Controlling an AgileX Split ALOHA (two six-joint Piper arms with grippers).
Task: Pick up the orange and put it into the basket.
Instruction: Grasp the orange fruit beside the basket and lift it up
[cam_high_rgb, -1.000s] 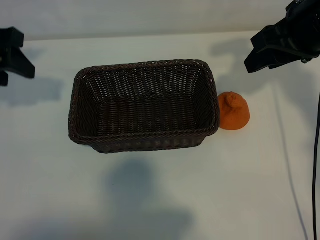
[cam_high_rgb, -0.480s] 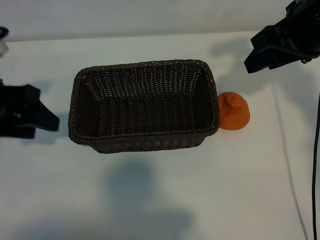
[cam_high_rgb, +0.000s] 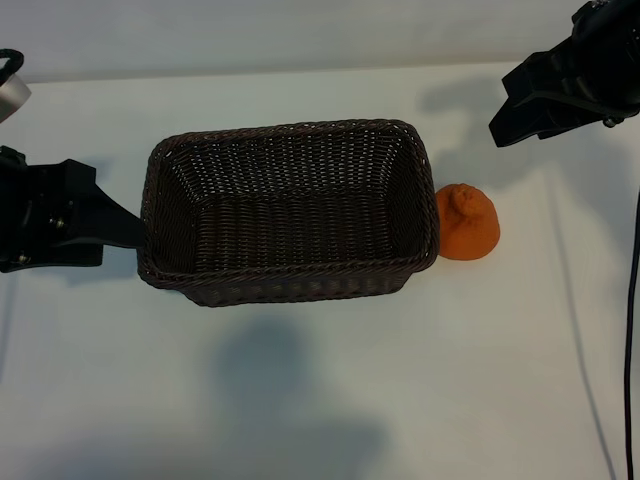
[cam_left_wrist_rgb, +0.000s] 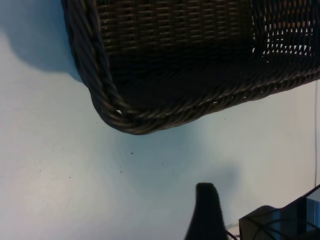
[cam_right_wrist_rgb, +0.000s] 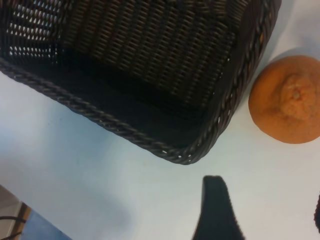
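The dark brown wicker basket (cam_high_rgb: 300, 285) stands in the middle of the white table, with nothing inside it. The orange (cam_high_rgb: 467, 222) sits upright on the table against the basket's right end, its knob on top. My left gripper (cam_high_rgb: 105, 218) is high above the table at the basket's left end, its tip just short of the wall, open and holding nothing. In the left wrist view one finger (cam_left_wrist_rgb: 206, 210) points at the basket's corner (cam_left_wrist_rgb: 130, 122). My right gripper (cam_high_rgb: 512, 105) hangs open above and behind the orange. The right wrist view shows one finger (cam_right_wrist_rgb: 215, 205), the orange (cam_right_wrist_rgb: 287, 100) and the basket rim (cam_right_wrist_rgb: 150, 142).
A black cable (cam_high_rgb: 632, 320) hangs down along the table's right edge. A dark block (cam_left_wrist_rgb: 282, 220) shows at the edge of the left wrist view. Bare white table (cam_high_rgb: 300, 400) stretches in front of the basket.
My left arm has come down from the far left corner and moved right, up to the basket's left end. The right arm, basket and orange have not moved.
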